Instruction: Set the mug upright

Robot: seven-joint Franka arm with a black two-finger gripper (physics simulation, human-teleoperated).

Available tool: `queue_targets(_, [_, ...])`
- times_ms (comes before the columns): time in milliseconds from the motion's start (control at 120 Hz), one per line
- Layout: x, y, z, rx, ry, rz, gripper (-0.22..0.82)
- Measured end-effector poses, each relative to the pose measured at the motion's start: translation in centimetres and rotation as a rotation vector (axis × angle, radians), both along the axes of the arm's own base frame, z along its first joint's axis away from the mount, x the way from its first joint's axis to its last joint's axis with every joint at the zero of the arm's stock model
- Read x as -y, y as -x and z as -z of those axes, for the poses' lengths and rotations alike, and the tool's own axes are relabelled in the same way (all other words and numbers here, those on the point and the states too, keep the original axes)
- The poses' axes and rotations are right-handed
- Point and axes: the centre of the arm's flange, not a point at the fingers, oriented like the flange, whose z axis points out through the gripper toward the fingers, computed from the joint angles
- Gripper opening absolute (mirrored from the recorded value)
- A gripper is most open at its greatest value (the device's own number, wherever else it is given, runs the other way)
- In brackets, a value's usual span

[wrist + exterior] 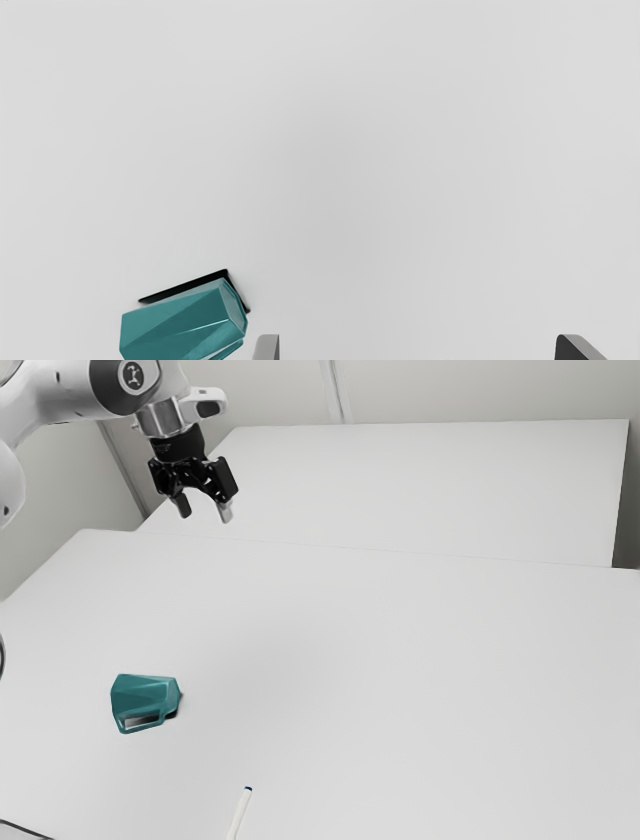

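White pen [239, 816], teal mug [143, 693] on its side, spread hand [205, 513] above table [400, 680]

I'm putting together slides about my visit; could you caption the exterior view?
A teal mug lies on its side on a white table, the end effector open above.

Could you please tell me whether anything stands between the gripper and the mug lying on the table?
Nothing visible does: the open gripper is raised above the table, and the way to the mug looks free. The pen lies nearer the exterior view's bottom edge, seemingly off that path.
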Motion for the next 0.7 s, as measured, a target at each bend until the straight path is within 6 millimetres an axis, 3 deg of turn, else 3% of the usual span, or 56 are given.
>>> queue_targets(350, [0.0, 0.7, -0.5, 0.006, 0.007, 0.006, 0.6])
queue_targets(492, [-0.2, 4.1, -1.5, -0.005, 0.046, -0.001, 0.6])
queue_targets(575, [-0.5, 7.5, -2.0, -0.016, 0.101, -0.015, 0.6])
queue_targets(700, [-5.6, 11.2, -1.6, -0.032, 0.176, -0.129, 0.6])
